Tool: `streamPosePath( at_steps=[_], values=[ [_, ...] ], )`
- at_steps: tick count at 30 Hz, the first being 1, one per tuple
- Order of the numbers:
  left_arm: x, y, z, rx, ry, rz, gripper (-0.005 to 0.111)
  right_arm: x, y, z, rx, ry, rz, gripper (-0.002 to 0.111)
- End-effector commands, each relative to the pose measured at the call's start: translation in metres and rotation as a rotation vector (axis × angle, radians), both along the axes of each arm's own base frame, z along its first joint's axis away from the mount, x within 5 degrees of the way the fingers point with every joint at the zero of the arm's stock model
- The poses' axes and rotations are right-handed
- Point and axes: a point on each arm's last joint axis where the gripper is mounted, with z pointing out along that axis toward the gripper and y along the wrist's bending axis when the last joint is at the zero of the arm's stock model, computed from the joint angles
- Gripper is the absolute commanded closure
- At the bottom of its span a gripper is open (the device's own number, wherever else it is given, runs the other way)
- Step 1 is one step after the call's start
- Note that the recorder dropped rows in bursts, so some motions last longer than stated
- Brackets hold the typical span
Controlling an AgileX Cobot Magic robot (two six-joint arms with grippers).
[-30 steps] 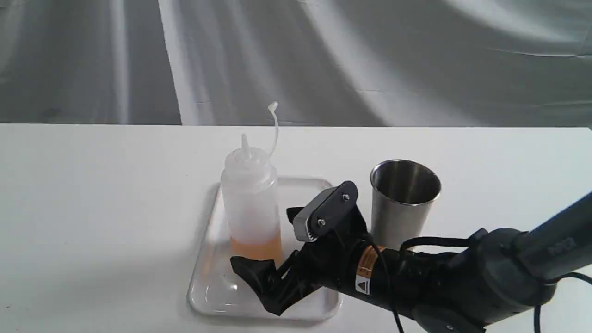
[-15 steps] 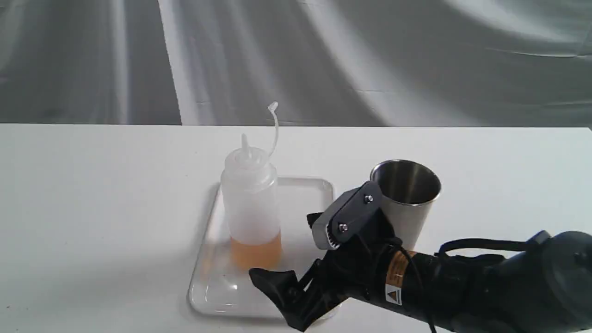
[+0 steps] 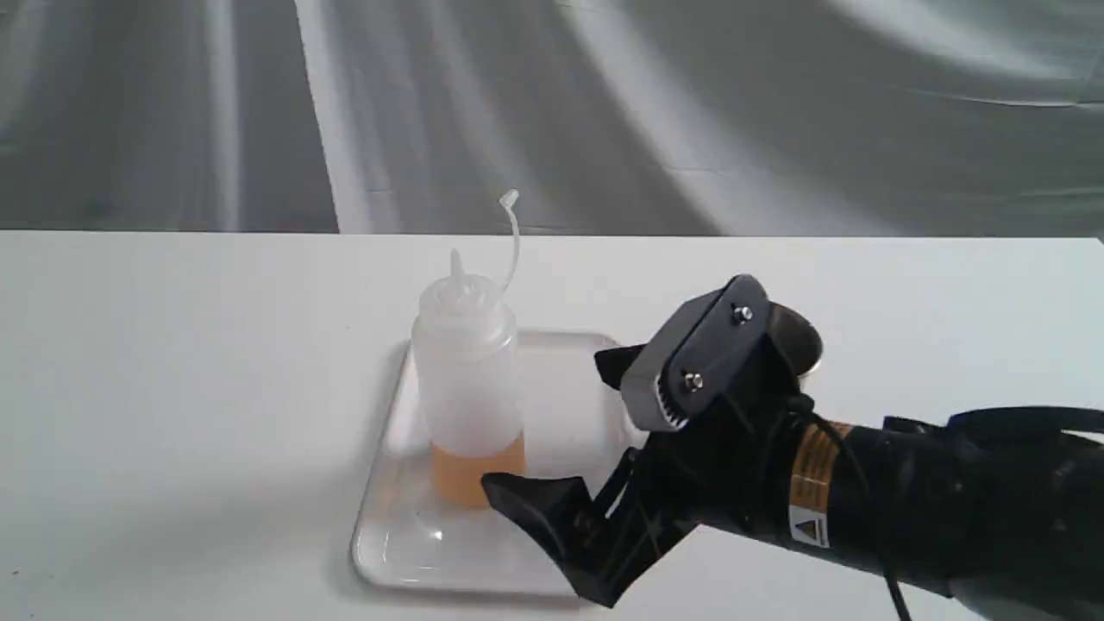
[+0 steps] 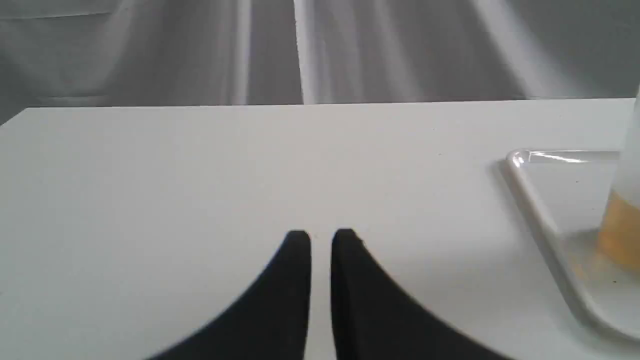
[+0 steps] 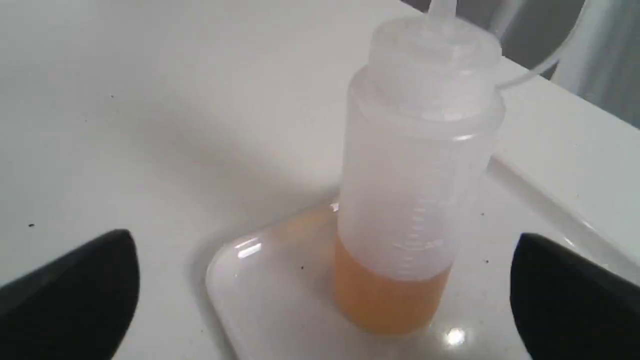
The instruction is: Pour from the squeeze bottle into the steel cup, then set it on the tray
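Note:
The squeeze bottle (image 3: 468, 379) stands upright on the left half of the white tray (image 3: 405, 535), with amber liquid low inside and its cap hanging on the tether. My right gripper (image 3: 552, 424) is open just to the right of the bottle, not touching it. In the right wrist view the bottle (image 5: 415, 200) stands on the tray (image 5: 250, 280), beyond the spread right gripper (image 5: 322, 237). The arm hides most of the steel cup (image 3: 798, 341); only its rim shows. My left gripper (image 4: 321, 237) is shut and empty above bare table, left of the tray (image 4: 540, 220).
The white table (image 3: 172, 388) runs to a grey draped backdrop (image 3: 604, 112) behind its far edge. The right arm's black body (image 3: 906, 509) fills the lower right of the exterior view. The left arm does not show there.
My open right gripper has drawn back to the right and risen from the bottle's base, now covering the cup. The bottle and tray have not moved.

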Motion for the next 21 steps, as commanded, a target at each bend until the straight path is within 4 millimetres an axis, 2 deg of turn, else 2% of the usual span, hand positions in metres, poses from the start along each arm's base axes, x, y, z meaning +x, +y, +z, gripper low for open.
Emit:
streamPosePath(
  at_steps=[1, 5, 10, 14, 21],
  values=[
    [0.000, 0.000, -0.001, -0.007, -0.007, 0.001, 0.098, -0.007, -0.003, 0.017, 0.002, -0.024, -0.007, 0.013],
    [0.000, 0.000, -0.001, -0.005, -0.007, 0.001, 0.098, -0.014, -0.009, 0.038, -0.005, -0.070, -0.031, 0.034],
    [0.000, 0.000, -0.001, -0.005, -0.007, 0.001, 0.098, -0.023, -0.019, 0.057, -0.008, -0.066, -0.093, 0.078],
    [0.000, 0.000, -0.001, -0.005, -0.007, 0.001, 0.098, -0.029, -0.026, 0.068, -0.036, -0.065, -0.139, 0.108],
    [0.000, 0.000, -0.001, -0.007, -0.007, 0.001, 0.098, -0.048, -0.037, 0.101, 0.074, -0.106, -0.195, 0.108]
  ],
)
